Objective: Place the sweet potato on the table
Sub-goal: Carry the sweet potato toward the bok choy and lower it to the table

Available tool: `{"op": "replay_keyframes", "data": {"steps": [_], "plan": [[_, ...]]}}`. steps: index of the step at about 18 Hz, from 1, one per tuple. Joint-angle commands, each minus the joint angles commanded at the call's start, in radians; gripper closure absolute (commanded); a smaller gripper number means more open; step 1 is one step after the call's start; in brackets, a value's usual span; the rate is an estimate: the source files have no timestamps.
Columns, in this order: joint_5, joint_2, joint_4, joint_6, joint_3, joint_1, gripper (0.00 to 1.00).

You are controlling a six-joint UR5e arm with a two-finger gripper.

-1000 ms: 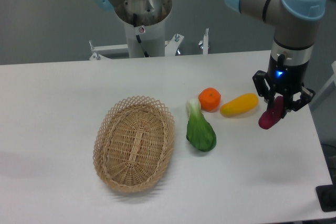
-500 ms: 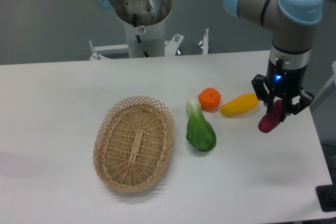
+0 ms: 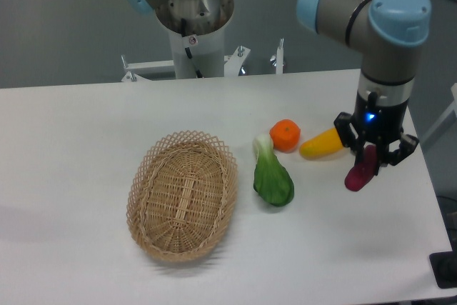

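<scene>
Sweet potato [image 3: 359, 171]: magenta tuber pinched at its upper end in the claw, hanging over the right part of the bench, just right of the yellow vegetable's near end.
Claw [image 3: 370, 155]: fingers closed on the tuber's top; only the lower part of the tuber shows below them.
Long axis: steep but tilted, upper end in the claw, free lower end pointing down and toward the left and front edge of the bench.
Key relation: the tuber lies directly below the claw, and the coming move looks like a carry left toward the basket; its tip is held well clear of the bench.
Bench [image 3: 86, 148]: white top, with bare surface beneath and to the right of the tuber, toward the right edge.
Yellow vegetable [image 3: 323, 143]: lying on the bench just left of the claw, its right end partly hidden behind a finger; the closest thing to the tuber.
Orange fruit [image 3: 285, 135]: left of the yellow vegetable, near the bench's middle.
Green leafy vegetable [image 3: 272, 176]: in front of the orange fruit.
Wicker basket [image 3: 183, 194]: left of centre, well apart from the claw.
Judgement: carrying it left to the basket, lowering and opening should finish the task.
</scene>
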Motion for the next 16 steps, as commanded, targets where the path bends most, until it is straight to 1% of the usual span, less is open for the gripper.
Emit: {"op": "replay_keyframes", "data": {"steps": [2, 3, 5, 8, 9, 11, 13, 14, 16], "plan": [[0.008, -0.015, 0.086, -0.009, -0.040, -0.017, 0.75], [0.021, -0.026, 0.115, -0.003, -0.055, -0.020, 0.75], [0.053, -0.057, 0.141, 0.017, -0.065, -0.038, 0.75], [0.123, -0.090, 0.149, 0.069, -0.074, -0.060, 0.75], [0.138, -0.103, 0.161, 0.070, -0.080, -0.063, 0.75], [0.161, -0.132, 0.216, 0.060, -0.101, -0.077, 0.75], [0.181, -0.143, 0.266, 0.057, -0.135, -0.086, 0.75], [0.181, -0.144, 0.275, 0.050, -0.149, -0.086, 0.75], [0.181, -0.144, 0.275, 0.050, -0.178, -0.086, 0.75]]}}
